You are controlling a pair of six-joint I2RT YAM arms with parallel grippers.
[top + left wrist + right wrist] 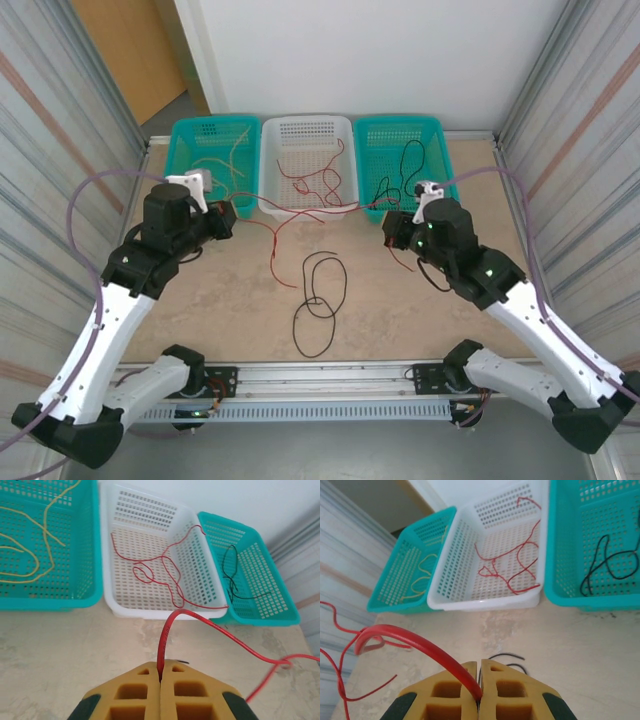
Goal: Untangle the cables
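Observation:
A red cable (pixel 340 208) runs slack between my two grippers, just in front of the white basket (pixel 270 205). My left gripper (pixel 228 218) is shut on one stretch of it; in the left wrist view the red cable (pixel 167 630) rises out of the closed left gripper (pixel 161 672). My right gripper (pixel 388 228) is shut on another stretch; the red cable (pixel 410 636) arcs away to the left from the right gripper (pixel 479 680). A loose red tail (pixel 275 250) hangs down to the table. A black cable (pixel 311 301) lies looped on the table between the arms.
Three baskets stand along the back. The left teal basket (pixel 180 150) holds yellow cables (pixel 30 575). A red cable (pixel 150 572) lies in the white basket. The right teal basket (pixel 440 140) holds a black cable (pixel 605 565). Corrugated walls close both sides.

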